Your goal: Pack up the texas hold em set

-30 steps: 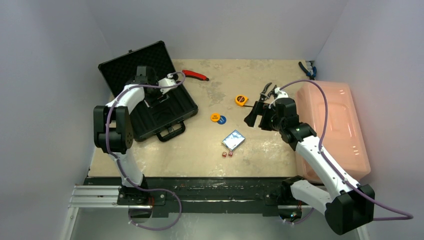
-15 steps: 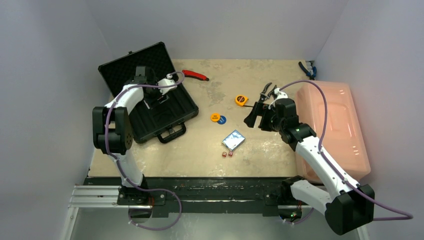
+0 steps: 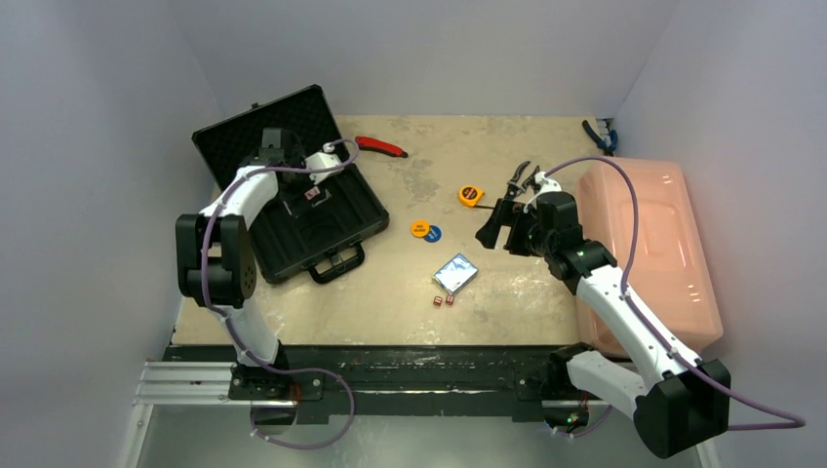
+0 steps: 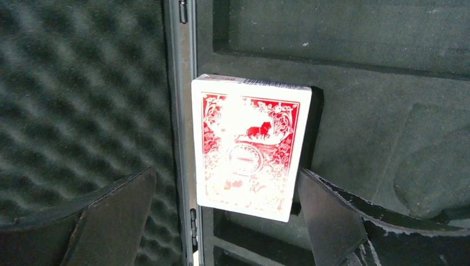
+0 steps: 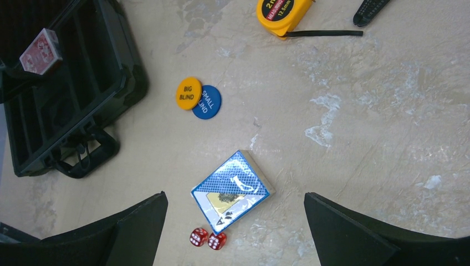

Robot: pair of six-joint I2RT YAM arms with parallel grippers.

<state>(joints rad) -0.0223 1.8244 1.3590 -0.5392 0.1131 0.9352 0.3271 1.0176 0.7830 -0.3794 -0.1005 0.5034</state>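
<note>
Between jaws of left gripper (image 4: 226, 185) — red deck (image 4: 249, 147).

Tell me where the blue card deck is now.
In the top view, the blue card deck lies mid-table, right of the black briefcase, between two tiny red dice on its near side and the orange and blue discs beyond.

Glossy red card deck (image 4: 249, 147), matt black foam lining (image 4: 83, 83)

The orange disc (image 5: 188, 93) reads BIG BLIND, the blue disc (image 5: 209, 104) SMALL BLIND, the yellow tape measure (image 5: 284, 12) 12.5mm.
</note>
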